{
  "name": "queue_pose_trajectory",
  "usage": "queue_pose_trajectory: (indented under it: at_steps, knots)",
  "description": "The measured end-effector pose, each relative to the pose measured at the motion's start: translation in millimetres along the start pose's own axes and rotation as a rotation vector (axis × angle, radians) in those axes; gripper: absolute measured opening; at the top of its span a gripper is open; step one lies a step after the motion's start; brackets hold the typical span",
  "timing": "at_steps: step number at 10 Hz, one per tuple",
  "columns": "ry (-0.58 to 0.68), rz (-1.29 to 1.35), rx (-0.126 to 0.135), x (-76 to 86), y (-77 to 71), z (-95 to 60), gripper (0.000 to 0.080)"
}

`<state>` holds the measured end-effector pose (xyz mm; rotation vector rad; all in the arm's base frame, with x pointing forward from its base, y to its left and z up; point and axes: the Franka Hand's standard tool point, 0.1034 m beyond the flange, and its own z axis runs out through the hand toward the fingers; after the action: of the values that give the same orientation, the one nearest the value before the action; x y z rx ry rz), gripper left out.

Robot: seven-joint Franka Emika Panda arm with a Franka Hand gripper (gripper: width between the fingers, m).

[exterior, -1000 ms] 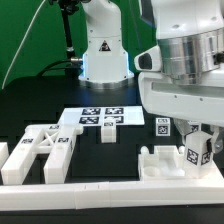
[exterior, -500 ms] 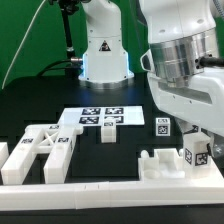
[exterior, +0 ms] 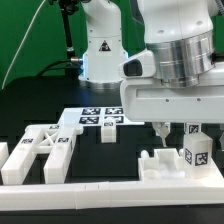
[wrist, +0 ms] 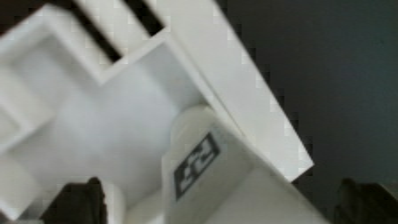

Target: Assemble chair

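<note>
Now, in the exterior view, the gripper (exterior: 177, 133) hangs newly spread, gripping nothing, over one tagged bar (exterior: 197, 156) apparently just released on one notched slab (exterior: 158, 166) at the exterior view's right, one cross-braced frame (exterior: 38, 150) and one small block (exterior: 108, 136) unjoined; the wrist view shows one tag (wrist: 199, 161) close below.

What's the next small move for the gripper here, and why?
Probably a small turn about the piece at this height, then close. The gripper is open and holds nothing, hanging just above the tagged chair piece at the exterior view's right. The wrist view shows that piece's tag roughly centred under the gripper, so it looks in place but too skewed to grip yet.
</note>
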<state>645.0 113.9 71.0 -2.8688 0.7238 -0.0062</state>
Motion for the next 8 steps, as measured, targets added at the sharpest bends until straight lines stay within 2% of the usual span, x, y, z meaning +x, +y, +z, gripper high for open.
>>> queue_pose_trajectory:
  at_steps: [3, 4, 5, 6, 8]
  knots:
    - [0.001, -0.181, -0.001, -0.1, 0.7, 0.5, 0.0648]
    - [0.063, -0.491, -0.049, 2.2, -5.6, 1.2, 0.0648]
    - [0.099, -0.606, -0.070, -3.0, -14.4, 4.5, 0.0648]
    - [0.089, -0.546, -0.060, -3.9, -12.8, 5.1, 0.0648]
    - [0.093, -0.455, -0.055, -3.5, -12.8, 5.0, 0.0388]
